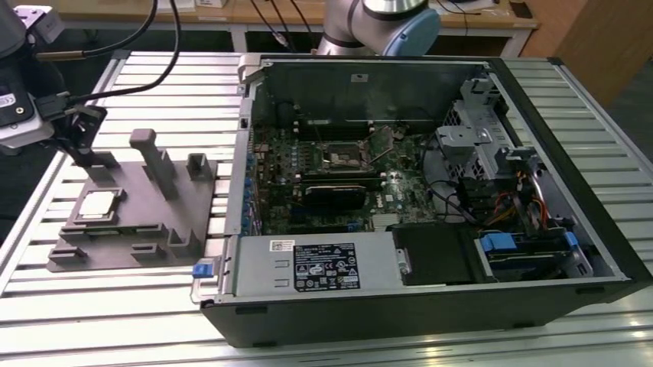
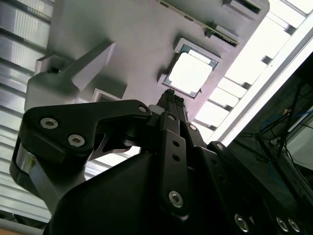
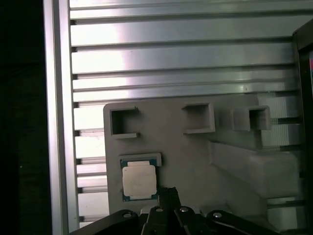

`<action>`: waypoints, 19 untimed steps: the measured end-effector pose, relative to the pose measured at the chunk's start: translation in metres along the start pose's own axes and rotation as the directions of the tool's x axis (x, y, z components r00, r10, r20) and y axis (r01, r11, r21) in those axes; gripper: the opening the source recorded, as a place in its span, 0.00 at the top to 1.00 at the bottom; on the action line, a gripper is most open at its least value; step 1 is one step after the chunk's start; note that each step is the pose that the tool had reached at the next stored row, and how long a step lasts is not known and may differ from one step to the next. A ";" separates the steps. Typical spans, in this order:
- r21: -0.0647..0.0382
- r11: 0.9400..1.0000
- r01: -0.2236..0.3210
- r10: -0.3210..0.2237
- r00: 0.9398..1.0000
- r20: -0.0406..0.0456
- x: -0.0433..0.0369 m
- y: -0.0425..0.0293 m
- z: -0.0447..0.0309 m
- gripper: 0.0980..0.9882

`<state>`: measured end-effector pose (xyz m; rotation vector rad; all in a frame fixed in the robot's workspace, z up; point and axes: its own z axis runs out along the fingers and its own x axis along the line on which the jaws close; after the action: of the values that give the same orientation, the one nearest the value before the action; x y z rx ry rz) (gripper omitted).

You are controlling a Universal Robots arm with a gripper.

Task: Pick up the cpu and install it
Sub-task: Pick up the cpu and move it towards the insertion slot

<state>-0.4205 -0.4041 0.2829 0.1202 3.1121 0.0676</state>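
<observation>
Slatted metal table (image 1: 61, 306); grey fixture (image 1: 153, 229) on it, open computer case (image 1: 429, 306) just beside the fixture. The cpu (image 1: 99, 205) lies flat in a shallow square pocket of the fixture, metal top up, nothing touching it. The fingers (image 2: 171, 100) are pressed together and hold nothing. They hang above the fixture, tips just off one edge of the cpu (image 2: 190, 73), not over its centre. The cpu is square, so no long axis; that sideways offset is the relation that counts.
</observation>
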 end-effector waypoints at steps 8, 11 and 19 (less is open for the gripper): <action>0.000 1.000 0.000 0.000 1.000 0.000 0.0041 -0.0051 0.0129 0.99; 0.000 1.000 0.000 0.000 1.000 0.000 0.0056 -0.0071 0.0181 0.99; 0.000 1.000 0.000 0.000 1.000 0.000 0.0099 -0.0121 0.0323 0.99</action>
<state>-0.4303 -0.4141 0.2498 0.1203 3.1122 0.0676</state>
